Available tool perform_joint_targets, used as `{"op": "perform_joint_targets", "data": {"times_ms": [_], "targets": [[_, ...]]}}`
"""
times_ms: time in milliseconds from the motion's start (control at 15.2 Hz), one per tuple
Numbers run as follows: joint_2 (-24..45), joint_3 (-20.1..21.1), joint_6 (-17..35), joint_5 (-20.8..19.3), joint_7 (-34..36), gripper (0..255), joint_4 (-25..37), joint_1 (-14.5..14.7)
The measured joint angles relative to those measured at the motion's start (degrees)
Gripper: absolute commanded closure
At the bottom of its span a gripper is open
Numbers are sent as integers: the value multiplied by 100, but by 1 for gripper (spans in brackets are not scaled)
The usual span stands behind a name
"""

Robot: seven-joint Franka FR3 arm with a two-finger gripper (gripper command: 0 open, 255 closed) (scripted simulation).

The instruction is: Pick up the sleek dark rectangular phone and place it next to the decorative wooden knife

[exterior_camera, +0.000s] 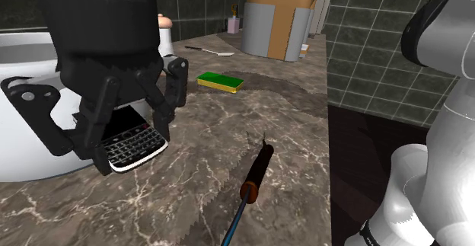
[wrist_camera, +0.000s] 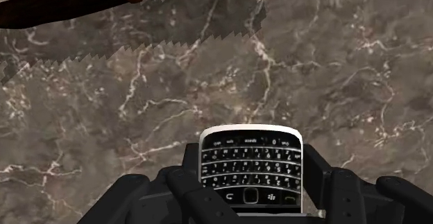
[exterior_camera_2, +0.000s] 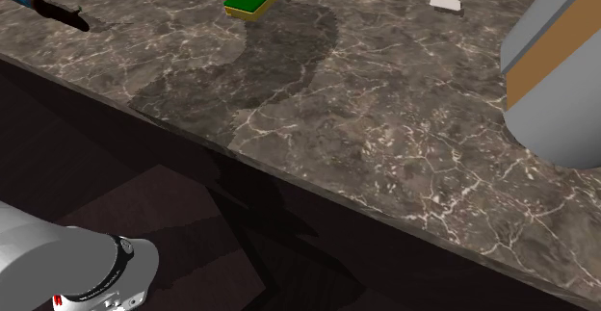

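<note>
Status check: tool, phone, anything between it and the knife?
Tool shut on phone, keypad showing. Knife lies on marble counter, apart from the phone. Nothing seen between them; green sponge sits off to the side.

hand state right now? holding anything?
Hand: shut on the black keypad phone, clasped between its two fingers.
</note>
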Motion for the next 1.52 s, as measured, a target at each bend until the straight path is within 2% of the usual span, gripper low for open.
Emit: {"op": "perform_joint_targets", "data": {"times_ms": [726, 1188, 1254, 1518], "targets": [[-309, -53, 987, 166, -104, 255, -1258, -112], [-339, -56, 1109, 182, -104, 255, -1407, -118], [-339, -56, 1110, 182, -104, 0, -1408, -118], [-340, -56, 1110, 182, -104, 0, -1409, -118]]}}
